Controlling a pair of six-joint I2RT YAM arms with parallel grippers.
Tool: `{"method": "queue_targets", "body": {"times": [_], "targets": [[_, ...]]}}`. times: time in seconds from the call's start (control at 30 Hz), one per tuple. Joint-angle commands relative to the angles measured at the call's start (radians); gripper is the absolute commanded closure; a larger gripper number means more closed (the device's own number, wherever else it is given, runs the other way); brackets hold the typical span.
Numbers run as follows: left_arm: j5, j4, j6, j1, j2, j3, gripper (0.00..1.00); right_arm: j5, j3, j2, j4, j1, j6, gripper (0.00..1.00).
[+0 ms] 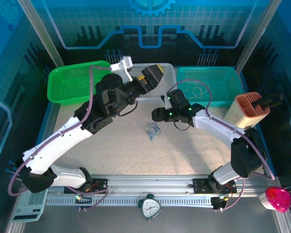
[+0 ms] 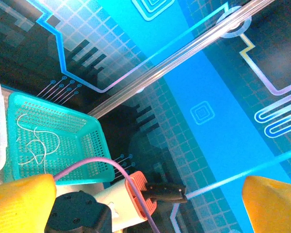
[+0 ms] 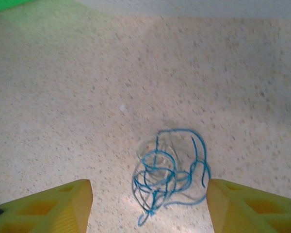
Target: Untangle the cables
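Blue cables (image 3: 161, 171) are bunched on bare table (image 3: 63, 97), room all round; right gripper (image 3: 148, 196) and left gripper (image 2: 150, 194) are held released, empty.

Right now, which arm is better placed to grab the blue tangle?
Right. The right gripper, open, frames the blue tangle on the table; the left gripper is raised, facing the back wall.

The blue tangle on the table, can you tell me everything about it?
The blue tangle is a small knot of very thin, thread-like cords, loosely looped over each other. A paler, nearly see-through strand seems mixed in. It lies flat on the speckled beige table, near its middle. The right arm's yellow fingers stand open either side of it, not touching; only the table touches it.
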Motion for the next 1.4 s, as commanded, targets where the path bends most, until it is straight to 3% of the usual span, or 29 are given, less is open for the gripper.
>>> {"method": "queue_targets", "body": {"times": [0.0, 0.4, 0.67, 0.97, 1.37], "targets": [[-0.017, -0.006, 0.011, -0.008, -0.022, 0.038, 0.01, 0.037, -0.038, -0.040, -0.029, 0.002, 0.029, 0.37], [-0.083, 0.028, 0.076, 0.000, -0.175, -0.230, 0.01, 0.077, -0.121, 0.034, 0.040, -0.001, 0.047, 0.53], [-0.164, -0.067, 0.095, 0.043, -0.244, -0.344, 0.01, 0.044, -0.132, 0.135, 0.108, 0.000, 0.061, 0.61], [-0.149, -0.089, 0.075, 0.074, -0.255, -0.398, 0.01, 0.025, -0.134, 0.202, 0.162, -0.001, 0.076, 0.73], [-0.138, -0.086, 0.052, 0.086, -0.253, -0.426, 0.01, 0.023, -0.112, 0.248, 0.177, 0.000, 0.076, 0.73]]}}
